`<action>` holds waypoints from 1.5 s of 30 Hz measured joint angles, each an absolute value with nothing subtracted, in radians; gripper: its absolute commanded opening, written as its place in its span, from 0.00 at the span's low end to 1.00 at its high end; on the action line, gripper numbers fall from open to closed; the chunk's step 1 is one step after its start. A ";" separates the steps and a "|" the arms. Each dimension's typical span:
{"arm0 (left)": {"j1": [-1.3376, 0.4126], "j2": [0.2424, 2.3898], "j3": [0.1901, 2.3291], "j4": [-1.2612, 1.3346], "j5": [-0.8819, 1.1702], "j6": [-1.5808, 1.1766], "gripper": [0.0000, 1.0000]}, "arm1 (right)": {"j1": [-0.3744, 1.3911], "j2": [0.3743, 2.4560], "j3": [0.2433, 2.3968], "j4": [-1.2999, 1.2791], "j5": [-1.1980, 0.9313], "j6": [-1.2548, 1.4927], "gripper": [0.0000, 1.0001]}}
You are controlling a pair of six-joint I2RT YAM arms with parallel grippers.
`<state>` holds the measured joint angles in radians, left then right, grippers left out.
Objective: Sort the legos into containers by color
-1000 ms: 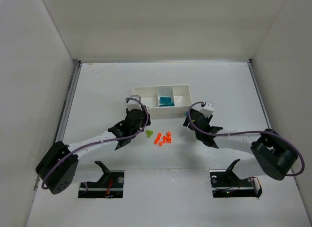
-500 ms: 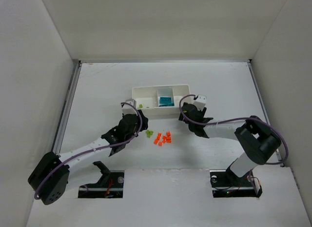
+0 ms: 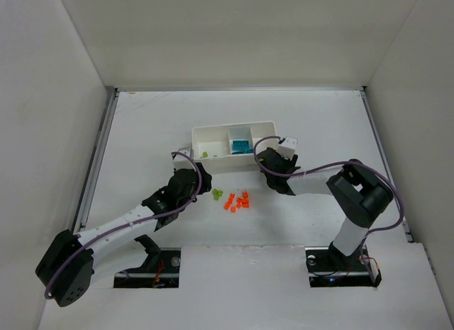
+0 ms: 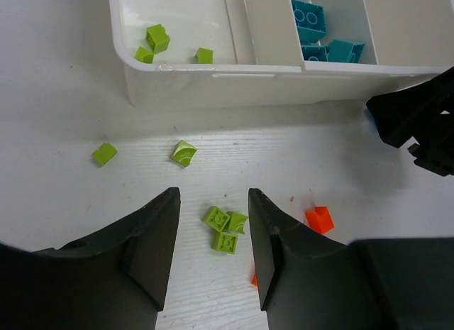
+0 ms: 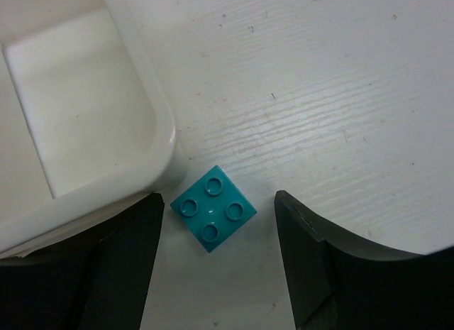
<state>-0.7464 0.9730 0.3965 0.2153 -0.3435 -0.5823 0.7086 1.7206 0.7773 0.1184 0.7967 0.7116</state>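
Beside the tray point(image 5: 160, 141), teal lego point(image 5: 213, 209) (studs up)

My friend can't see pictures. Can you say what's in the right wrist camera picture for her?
A teal lego with four studs lies on the white table between the right gripper's open black fingers, not held. The rounded corner of the white tray sits close beside it, upper left.

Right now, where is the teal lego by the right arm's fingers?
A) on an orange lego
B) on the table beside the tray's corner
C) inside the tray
B: the teal lego lies flat on the table beside the tray, between the right end effector's open fingers.
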 measured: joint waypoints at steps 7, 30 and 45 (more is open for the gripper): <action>-0.757 0.972 0.397 0.202 -0.344 -0.586 0.41 | 0.727 1.757 0.783 0.143 0.836 0.706 0.44; -0.889 1.092 0.397 0.155 -0.395 -0.593 0.42 | 1.020 1.507 0.645 0.118 0.825 0.756 0.29; -0.826 1.367 0.450 0.308 -0.482 -0.550 0.42 | 1.122 1.208 0.606 0.065 0.791 0.727 0.29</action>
<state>-0.8261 1.3674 0.4500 0.3084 -0.4816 -0.5499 1.1221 1.2076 0.6056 0.0650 0.7910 0.7269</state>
